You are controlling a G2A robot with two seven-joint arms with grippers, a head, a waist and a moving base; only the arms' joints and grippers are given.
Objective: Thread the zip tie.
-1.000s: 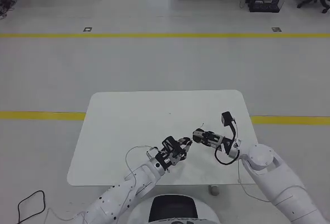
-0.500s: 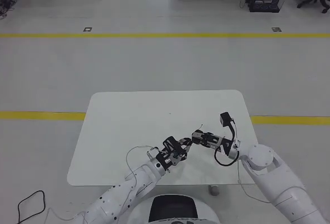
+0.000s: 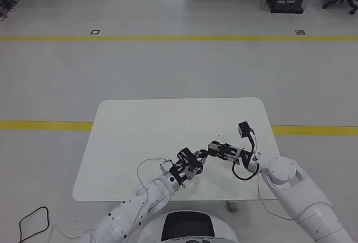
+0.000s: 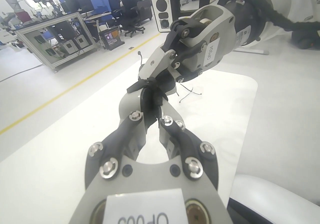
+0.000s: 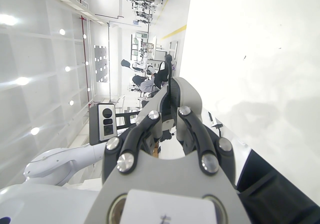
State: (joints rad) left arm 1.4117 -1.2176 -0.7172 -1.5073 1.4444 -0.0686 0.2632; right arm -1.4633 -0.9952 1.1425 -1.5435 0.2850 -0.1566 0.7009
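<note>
Zip tie (image 4: 141,86), black: held from two sides, up off the white table (image 3: 142,133), over its near half. Left gripper (image 4: 152,106): fingers drawn narrow, pinching one end of the strap. Right gripper (image 5: 171,92): fingers likewise closed tight on the strap, thin black end poking out past the tips. Tips of the two grippers facing each other, almost touching. Strap threaded through its head or not: cannot tell, too small and bunched.
</note>
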